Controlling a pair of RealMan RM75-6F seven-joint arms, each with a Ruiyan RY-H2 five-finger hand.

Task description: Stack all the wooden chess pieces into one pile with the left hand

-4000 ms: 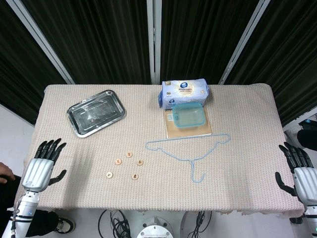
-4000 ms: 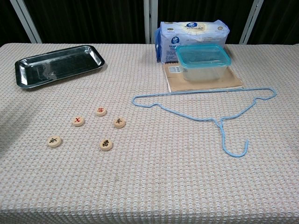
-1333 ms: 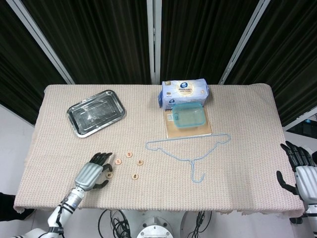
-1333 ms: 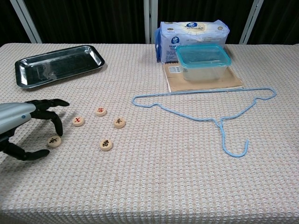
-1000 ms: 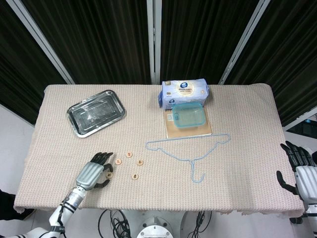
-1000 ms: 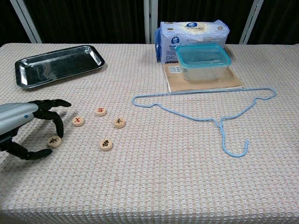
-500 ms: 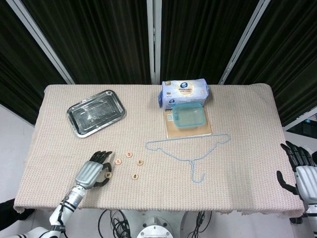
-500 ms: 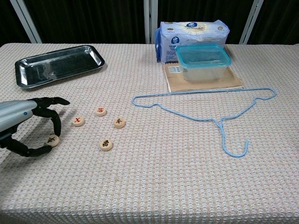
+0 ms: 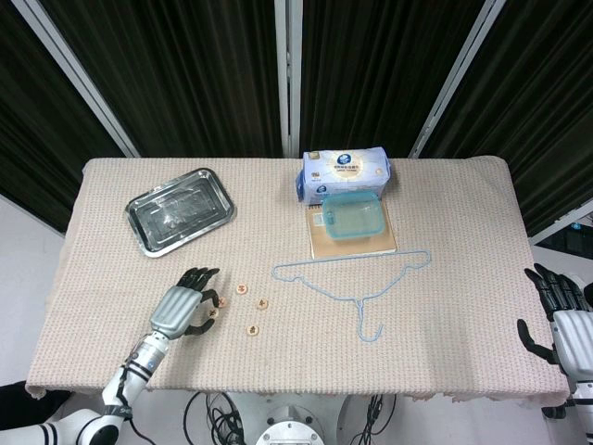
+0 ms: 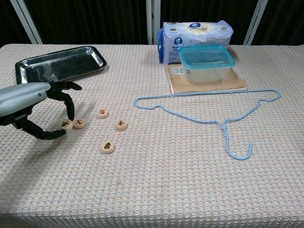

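The left robot hand (image 10: pixel 35 107) pinches a wooden chess piece (image 10: pixel 66 124) between thumb and a fingertip, holding it just at 9 o'clock of the red-marked piece (image 10: pixel 79 123), the two nearly touching; whether the held piece is lifted off the desk (image 10: pixel 156 190) I cannot tell; in the head view the same robot hand (image 9: pixel 182 311) sits at 9 o'clock of the loose pieces. Three more chess pieces lie apart on the cloth: one (image 10: pixel 102 113) at 2 o'clock of the red-marked piece, one (image 10: pixel 121 125) at 3 o'clock, one (image 10: pixel 108 147) at 5 o'clock. The right robot hand (image 9: pixel 561 315) rests off the desk's right edge, fingers spread, holding nothing. A steel tray (image 10: pixel 57 66) sits at 12 o'clock of the left robot hand; a blue wire hanger (image 10: pixel 213 114), a lidded plastic container (image 10: pixel 206 61) on a brown board (image 10: pixel 237 83), and a tissue pack (image 10: pixel 197 29) lie towards 2 o'clock.
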